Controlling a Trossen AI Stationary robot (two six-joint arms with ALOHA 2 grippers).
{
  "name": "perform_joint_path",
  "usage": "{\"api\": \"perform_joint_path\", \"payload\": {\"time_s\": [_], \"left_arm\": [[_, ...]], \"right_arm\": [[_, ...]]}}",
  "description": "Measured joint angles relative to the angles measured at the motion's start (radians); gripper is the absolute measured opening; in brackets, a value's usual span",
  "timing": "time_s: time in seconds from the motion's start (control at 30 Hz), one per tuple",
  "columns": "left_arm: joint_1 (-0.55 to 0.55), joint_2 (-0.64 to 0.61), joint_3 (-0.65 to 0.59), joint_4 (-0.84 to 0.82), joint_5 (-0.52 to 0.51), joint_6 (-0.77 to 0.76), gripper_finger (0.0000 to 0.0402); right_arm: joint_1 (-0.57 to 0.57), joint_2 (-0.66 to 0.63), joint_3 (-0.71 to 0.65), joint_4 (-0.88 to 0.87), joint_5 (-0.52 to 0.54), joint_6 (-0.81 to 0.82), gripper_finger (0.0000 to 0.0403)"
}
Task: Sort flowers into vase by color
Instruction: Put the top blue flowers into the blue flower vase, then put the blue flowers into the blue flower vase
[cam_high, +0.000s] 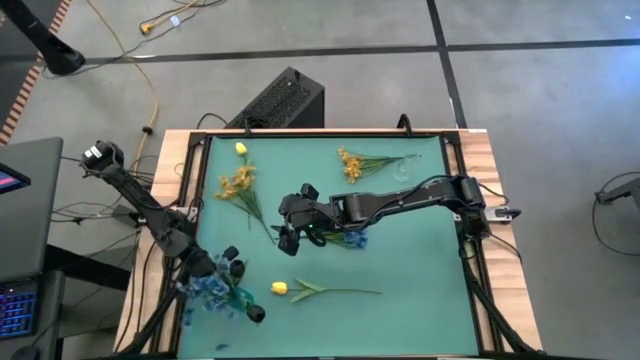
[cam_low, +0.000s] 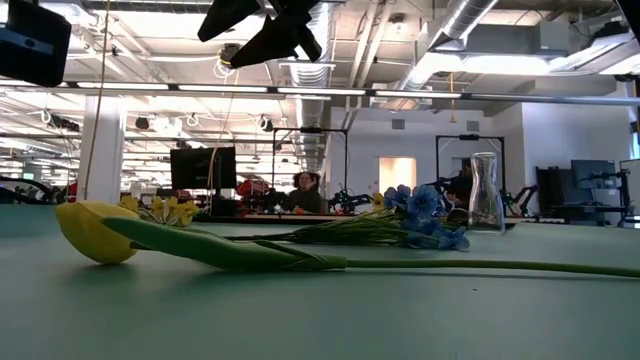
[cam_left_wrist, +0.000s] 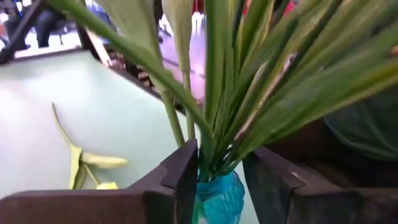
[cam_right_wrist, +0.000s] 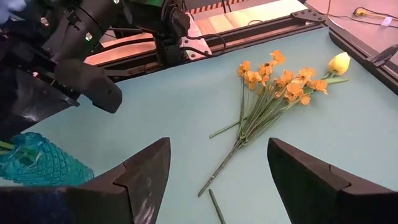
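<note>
A teal vase (cam_left_wrist: 219, 198) near the table's front left corner holds several green stems (cam_left_wrist: 236, 106) with blue blossoms (cam_high: 207, 291). My left gripper (cam_left_wrist: 222, 177) is open around these stems, just above the vase's mouth. My right gripper (cam_high: 290, 228) hovers open above the table's middle, with nothing between its fingers. Beneath its arm a blue flower (cam_high: 348, 239) lies flat. A yellow tulip (cam_high: 280, 288) lies on its side near the front. Two yellow-orange bunches (cam_high: 240, 184) (cam_high: 351, 165) and a yellow bud (cam_high: 241, 148) lie farther back. My left gripper has one finger (cam_left_wrist: 184, 171) on each side of the stems' lower ends (cam_left_wrist: 208, 158), coming in about level. The stems stand upright in the vase. Whether either finger touches them, I cannot tell.
A clear glass vase (cam_low: 485, 193) stands at the far right of the green mat. A raised dark frame (cam_high: 197, 190) edges the mat. Open mat lies between the tulip and the right edge. Beyond the table, a person sits far off in the room.
</note>
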Motion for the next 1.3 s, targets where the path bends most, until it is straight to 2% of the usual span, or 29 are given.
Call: {"api": "perform_joint_path", "payload": {"time_s": [0.2,0.4,0.77,1.1,1.3], "left_arm": [[0.000,0.000,0.121,-0.274,0.000,-0.002,0.0139],[0.000,0.000,0.244,-0.538,-0.009,-0.013,0.0146],[0.000,0.000,0.356,-0.785,-0.001,-0.085,0.0146],[0.000,0.000,0.515,-1.075,0.002,-0.104,0.0146],[0.001,-0.008,0.656,-1.265,-0.075,-0.105,0.0146]], "right_arm": [[0.000,0.000,0.000,0.000,-0.001,-0.001,0.0294],[0.000,0.000,0.000,-0.011,-0.001,0.000,0.0294],[0.000,0.000,0.000,-0.041,-0.002,0.007,0.0294],[0.002,0.000,0.000,-0.208,-0.057,0.069,0.0294],[-0.006,0.000,0.000,-0.289,-0.120,0.026,0.0294]]}}
